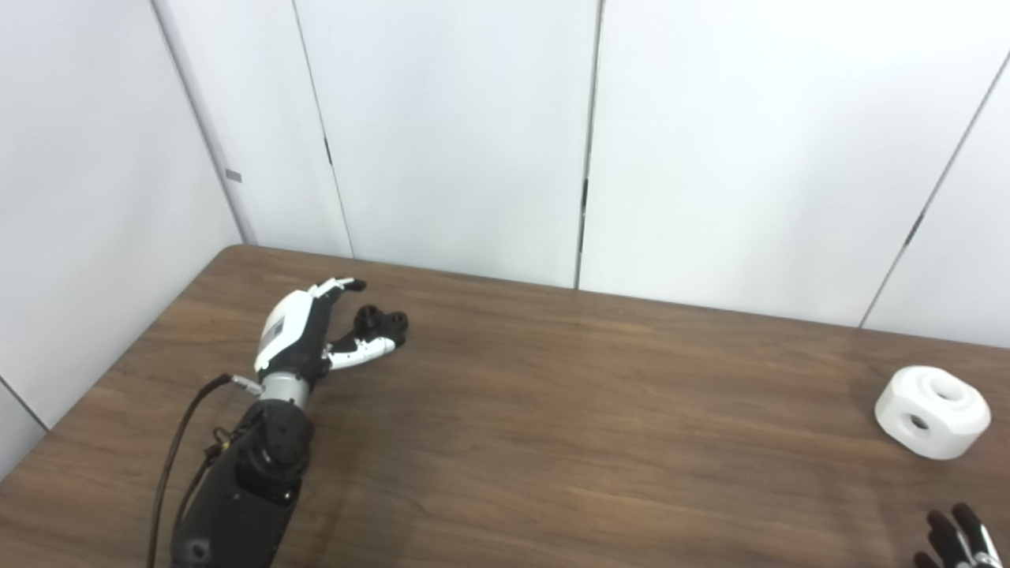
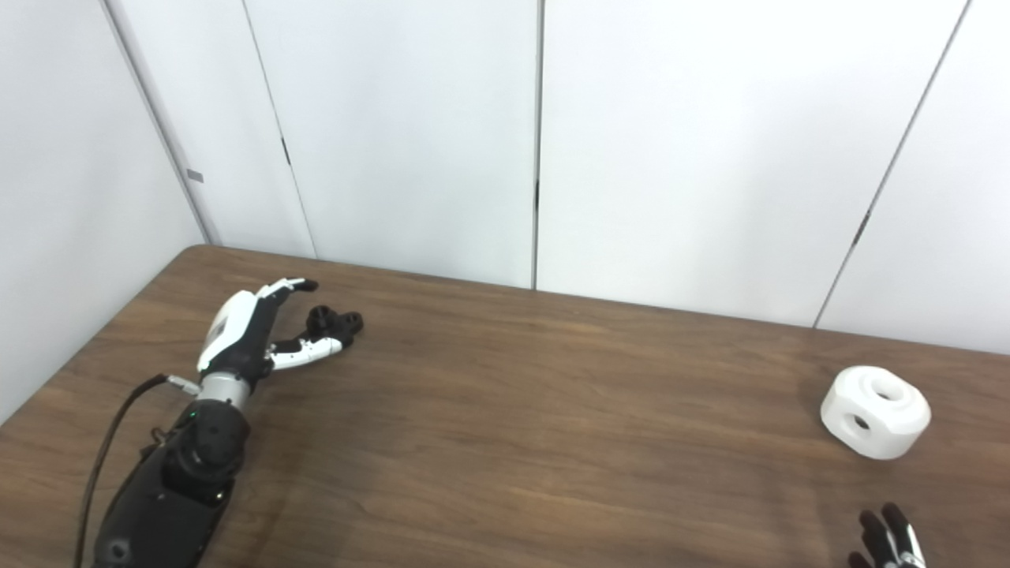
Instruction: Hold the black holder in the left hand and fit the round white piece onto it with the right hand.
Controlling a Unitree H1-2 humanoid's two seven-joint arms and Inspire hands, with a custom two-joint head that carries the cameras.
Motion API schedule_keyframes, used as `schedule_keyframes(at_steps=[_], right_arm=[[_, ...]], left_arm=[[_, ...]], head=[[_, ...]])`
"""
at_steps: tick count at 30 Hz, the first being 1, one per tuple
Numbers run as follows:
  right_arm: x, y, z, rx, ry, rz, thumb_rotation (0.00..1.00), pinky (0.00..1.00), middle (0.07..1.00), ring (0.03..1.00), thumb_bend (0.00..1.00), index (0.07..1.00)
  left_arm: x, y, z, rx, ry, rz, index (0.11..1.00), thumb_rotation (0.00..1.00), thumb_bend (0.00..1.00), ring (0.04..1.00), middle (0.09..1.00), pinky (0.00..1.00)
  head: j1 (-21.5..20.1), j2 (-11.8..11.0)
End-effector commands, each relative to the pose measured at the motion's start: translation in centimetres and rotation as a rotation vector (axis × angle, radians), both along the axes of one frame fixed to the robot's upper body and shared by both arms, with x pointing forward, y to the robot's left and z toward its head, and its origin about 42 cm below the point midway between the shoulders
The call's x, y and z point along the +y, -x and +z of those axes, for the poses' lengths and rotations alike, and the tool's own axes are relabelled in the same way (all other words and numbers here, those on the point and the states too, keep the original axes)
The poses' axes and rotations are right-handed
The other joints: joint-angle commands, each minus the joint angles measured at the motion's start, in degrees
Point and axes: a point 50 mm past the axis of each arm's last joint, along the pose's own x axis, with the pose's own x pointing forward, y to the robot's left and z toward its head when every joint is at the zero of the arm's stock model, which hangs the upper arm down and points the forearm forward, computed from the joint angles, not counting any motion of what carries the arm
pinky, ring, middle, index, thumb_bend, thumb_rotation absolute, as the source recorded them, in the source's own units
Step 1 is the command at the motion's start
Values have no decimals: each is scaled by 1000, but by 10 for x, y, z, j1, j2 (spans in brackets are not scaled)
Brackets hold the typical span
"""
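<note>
- Risk on the left comes first: my left hand (image 1: 304, 335) is spread open around the black holder (image 1: 381, 323), fingers arched past its far side and thumb lying along its near side, and I cannot tell whether either touches it. If I close off-centre, I judge the small holder could skid along the table (image 1: 552, 442) or roll out from between fingers and thumb.
- Grip quality matters too: the holder looks knobbly and low, so a shallow pinch might leave it tilted, and the later fit would then go on crooked.
- Holder position: it sits on the table in the gap of my left hand, far to the left of the round white piece (image 1: 932, 410).
- Risk on the right: the round white piece lies near the table's right edge, so a clumsy approach could push it off.
- Right hand (image 1: 959, 540): only dark fingertips show at the bottom corner, nearer me than the white piece and apart from it; I cannot tell whether that hand is open or closed.
- Distance between the two parts is wide, so carrying the white piece leftward to the holder gives time for a slip.
</note>
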Motion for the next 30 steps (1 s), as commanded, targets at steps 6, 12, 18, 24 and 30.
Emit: schedule_keyframes(at_steps=[6, 12, 18, 24, 30], right_arm=[[-1, 9, -16, 59, -6, -15, 1000, 1000, 967, 1000, 534, 1000], [-1, 10, -14, 64, -3, -13, 1000, 1000, 970, 1000, 547, 1000], [-1, 11, -13, 62, -1, -9, 1000, 1000, 971, 1000, 537, 1000], [-1, 12, -12, 64, -5, -10, 1000, 1000, 974, 1000, 530, 998], [-1, 12, -12, 58, -6, -8, 1000, 1000, 974, 1000, 540, 997]], left_arm=[[8, -28, 22, -1, -198, 38, 795, 433, 916, 966, 923, 1000], [11, -35, 20, 26, -239, 78, 802, 450, 925, 971, 927, 1000], [15, -38, 20, 29, -241, 112, 821, 435, 934, 974, 930, 1000], [18, -38, 17, 13, -225, 138, 832, 437, 947, 975, 930, 1000], [19, -36, 16, 2, -201, 140, 781, 401, 928, 976, 924, 1000]], head=[[0, 2], [-1, 3], [0, 4], [1, 7], [1, 8]])
